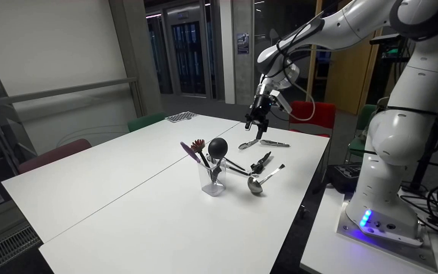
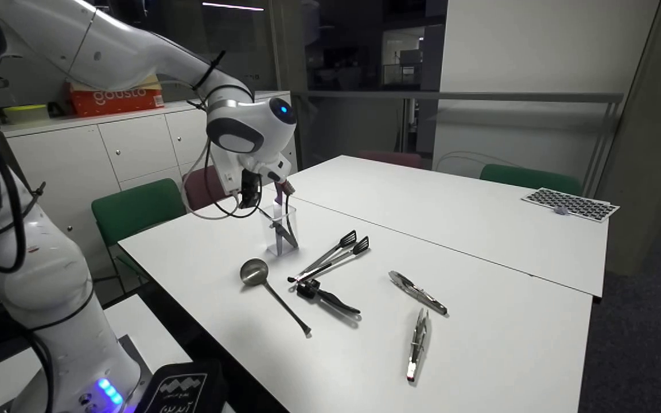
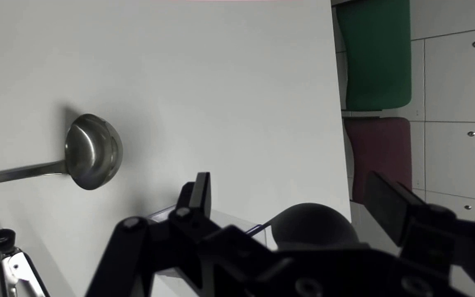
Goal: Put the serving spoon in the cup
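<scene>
A white table (image 2: 497, 344) carries the clear cup (image 1: 207, 178) — near it the serving spoon (image 2: 255, 272), slotted tongs (image 2: 320, 269), a black tool (image 2: 322, 294). Farther off lie two silver tongs (image 2: 417, 343), a patterned sheet (image 2: 571, 205).

End effector (image 3: 292, 197), jaws wide apart

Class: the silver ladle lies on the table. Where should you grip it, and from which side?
Probably by the handle, about midway, from above, the pincer closing across it: the handle is slim with nothing over it, the bowl wide and round. A dark tool lies to one side, likely crowding an approach from there.
</scene>
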`<state>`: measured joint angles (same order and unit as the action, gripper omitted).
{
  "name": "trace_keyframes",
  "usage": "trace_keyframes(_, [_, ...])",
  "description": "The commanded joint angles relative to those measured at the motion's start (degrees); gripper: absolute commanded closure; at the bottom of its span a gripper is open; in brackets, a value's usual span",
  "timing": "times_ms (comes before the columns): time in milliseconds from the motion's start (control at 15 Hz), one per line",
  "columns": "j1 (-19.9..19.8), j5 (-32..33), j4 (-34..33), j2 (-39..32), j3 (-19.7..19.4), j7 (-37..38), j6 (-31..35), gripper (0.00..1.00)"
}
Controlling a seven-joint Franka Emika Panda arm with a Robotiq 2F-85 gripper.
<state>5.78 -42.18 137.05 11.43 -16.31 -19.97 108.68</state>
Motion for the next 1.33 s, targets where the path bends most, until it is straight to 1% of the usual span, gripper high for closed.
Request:
trace_keyframes(0, [-4.0,-0.7,-0.5,-1.1,3.7,-0.4,-0.5,0.00])
trace_keyframes(467, [-4.2,-0.7,-1.1,-1.7,4.0,-0.3,-0.5,0.00])
trace_keyframes(600, [-4.5,-0.9,-3.1,-5.0,3.6,-2.2,-2.0,0.00])
trace_keyframes(1067, [-9.6,-1.7,-6.4,-16.4,4.4,-10.6,-0.8,0.00])
trace_keyframes(1200, [-11.2,-2.7,-8.0,-19.6,5.0,-13.1,-0.9,0.00])
trace_keyframes(1267, [-12.0,-4.2,-9.0,-21.6,5.3,-14.8,-0.9,0.00])
